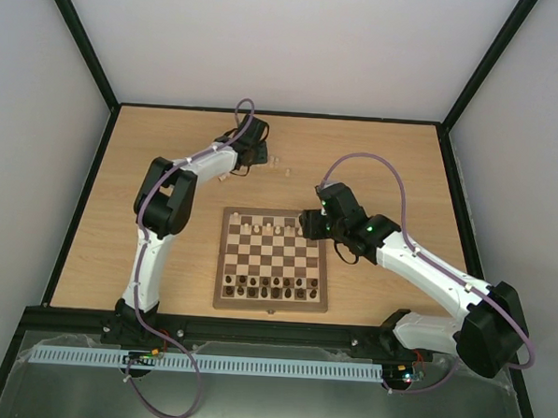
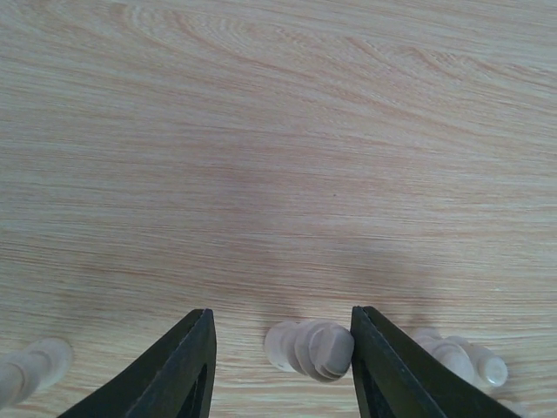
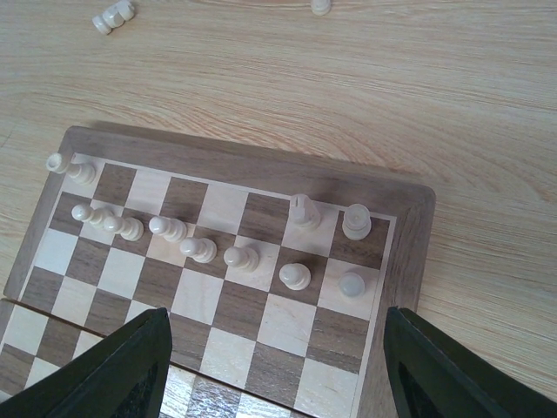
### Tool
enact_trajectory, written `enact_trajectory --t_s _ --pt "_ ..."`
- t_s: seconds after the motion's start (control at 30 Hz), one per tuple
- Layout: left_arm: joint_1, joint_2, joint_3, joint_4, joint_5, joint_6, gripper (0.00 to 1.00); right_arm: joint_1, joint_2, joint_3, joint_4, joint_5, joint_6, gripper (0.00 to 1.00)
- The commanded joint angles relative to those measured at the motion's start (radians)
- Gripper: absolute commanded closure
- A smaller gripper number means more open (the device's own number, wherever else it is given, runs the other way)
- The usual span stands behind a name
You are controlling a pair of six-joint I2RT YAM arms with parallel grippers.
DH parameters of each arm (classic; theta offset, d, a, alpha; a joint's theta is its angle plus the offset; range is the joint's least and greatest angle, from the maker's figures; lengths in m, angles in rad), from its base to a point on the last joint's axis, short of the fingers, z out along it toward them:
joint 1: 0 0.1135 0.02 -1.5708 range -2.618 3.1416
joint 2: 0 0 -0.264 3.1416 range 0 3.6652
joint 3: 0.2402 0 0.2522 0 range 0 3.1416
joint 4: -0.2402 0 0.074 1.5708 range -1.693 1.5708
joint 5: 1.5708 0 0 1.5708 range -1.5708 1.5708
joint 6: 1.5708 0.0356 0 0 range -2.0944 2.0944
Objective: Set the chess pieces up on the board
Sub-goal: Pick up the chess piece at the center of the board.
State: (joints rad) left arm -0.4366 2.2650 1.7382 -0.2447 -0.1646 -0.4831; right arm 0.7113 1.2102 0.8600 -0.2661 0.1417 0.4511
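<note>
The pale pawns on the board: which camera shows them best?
The right wrist view: the pale pawns stand close and sharp in a row on the board. The top external view shows them only as tiny specks. The left wrist view shows no board, just loose pale pieces lying on the tabletop.

One board (image 3: 261,167), one table (image 2: 261,131), several pale chess pieces (image 2: 312,348) lying loose in the left wrist view.

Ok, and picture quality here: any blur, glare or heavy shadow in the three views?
Top view: even light, no glare, chess pieces tiny but crisp. Left wrist view: the pale piece between the fingers is blurred; faint shadows on the table. Right wrist view: board sharp, short soft shadows.
</note>
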Motion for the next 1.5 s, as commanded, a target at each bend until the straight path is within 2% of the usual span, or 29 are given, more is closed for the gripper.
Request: enact_trajectory --t_s 0.0,0.13,0.4,0.63,0.8,1.03,1.1,1.23,1.47 --pt "-0.009 0.013 0.008 -0.01 0.014 0.008 0.55 -0.006 0.009 -0.009 -0.003 0.002 -0.015 0.33" --pt "-0.016 0.003 -0.011 -0.01 0.007 -0.005 0.55 -0.006 0.008 -0.011 -0.001 -0.002 -0.015 0.33" --pt "-0.016 -0.021 -0.049 0.001 -0.008 -0.02 0.47 -0.007 0.005 -0.016 0.002 -0.011 -0.015 0.33" --pt "-0.016 -0.009 -0.042 0.006 -0.006 -0.018 0.6 -0.007 0.002 -0.021 0.004 -0.013 -0.015 0.33" --pt "-0.016 0.011 -0.02 -0.001 -0.004 -0.016 0.65 -0.007 0.006 -0.022 0.006 -0.014 -0.015 0.34" --pt "-0.017 -0.004 -0.014 -0.002 -0.007 -0.016 0.55 -0.007 0.009 -0.024 0.01 -0.017 -0.016 0.34" --pt "-0.017 -0.009 -0.014 -0.002 -0.003 -0.017 0.55 -0.006 0.009 -0.024 0.011 -0.023 -0.017 0.34" --pt "-0.02 -0.014 -0.014 0.001 0.003 -0.015 0.63 -0.006 0.009 -0.025 0.011 -0.025 -0.017 0.34" --pt "-0.022 -0.012 -0.007 -0.007 0.011 -0.018 0.9 -0.006 0.005 -0.03 0.013 -0.029 -0.017 0.34"
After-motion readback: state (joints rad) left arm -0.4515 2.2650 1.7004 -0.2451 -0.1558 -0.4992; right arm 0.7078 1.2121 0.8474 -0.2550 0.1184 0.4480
